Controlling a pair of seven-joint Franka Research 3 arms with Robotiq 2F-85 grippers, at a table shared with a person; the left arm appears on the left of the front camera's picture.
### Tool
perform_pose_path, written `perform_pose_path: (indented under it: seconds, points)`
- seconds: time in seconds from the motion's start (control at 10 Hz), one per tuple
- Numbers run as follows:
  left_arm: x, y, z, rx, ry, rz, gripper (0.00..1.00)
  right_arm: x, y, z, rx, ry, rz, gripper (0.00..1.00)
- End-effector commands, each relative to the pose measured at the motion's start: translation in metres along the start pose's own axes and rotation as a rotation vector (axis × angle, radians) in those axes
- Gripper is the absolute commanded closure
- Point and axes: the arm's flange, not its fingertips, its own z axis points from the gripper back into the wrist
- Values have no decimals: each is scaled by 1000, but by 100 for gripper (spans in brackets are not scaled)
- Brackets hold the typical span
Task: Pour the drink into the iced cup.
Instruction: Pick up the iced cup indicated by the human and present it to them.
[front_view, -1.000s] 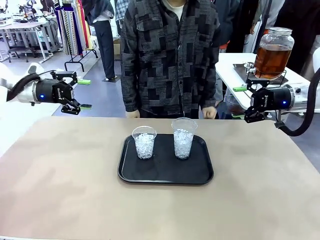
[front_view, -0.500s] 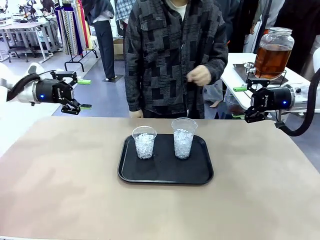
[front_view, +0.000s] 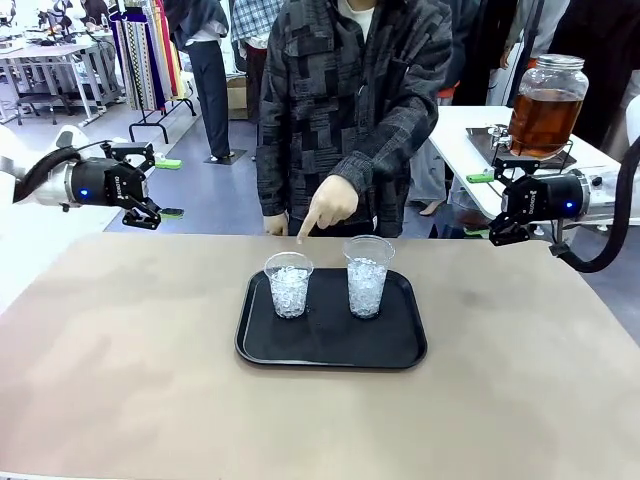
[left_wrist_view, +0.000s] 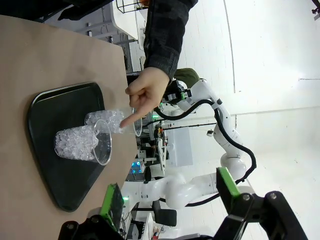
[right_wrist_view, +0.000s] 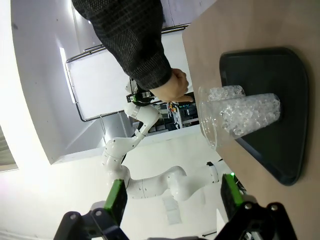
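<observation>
Pre-grasp, nothing held. L pincer (front_view: 152, 187) and R pincer (front_view: 497, 200) both spread, empty. Person's hand (front_view: 328, 205) points at shorter iced cup (front_view: 288, 285) on tray (front_view: 330, 352), btwn pincers, nearer L. The drink (front_view: 543, 122) sits in jar (front_view: 556, 68), behind/above R pincer. Next, prob: R turns to jar.

We hold both arms level at opp. sides, L arm (front_view: 40, 172) in from left, R arm (front_view: 612, 215) from right, L gripper (front_view: 152, 187) & R gripper (front_view: 497, 201) facing inward, jaws spread wide, gripping nothing.
</observation>
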Motion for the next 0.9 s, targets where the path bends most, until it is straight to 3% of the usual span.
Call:
perform_pose_path:
  seconds: [0.0,0.8]
  points:
    - [0,-1,0,0,-1,-1,0,1,1,0,-2,-5,3,0]
    - [0,0,0,0,0,0,0,1,1,0,-2,-5,3,0]
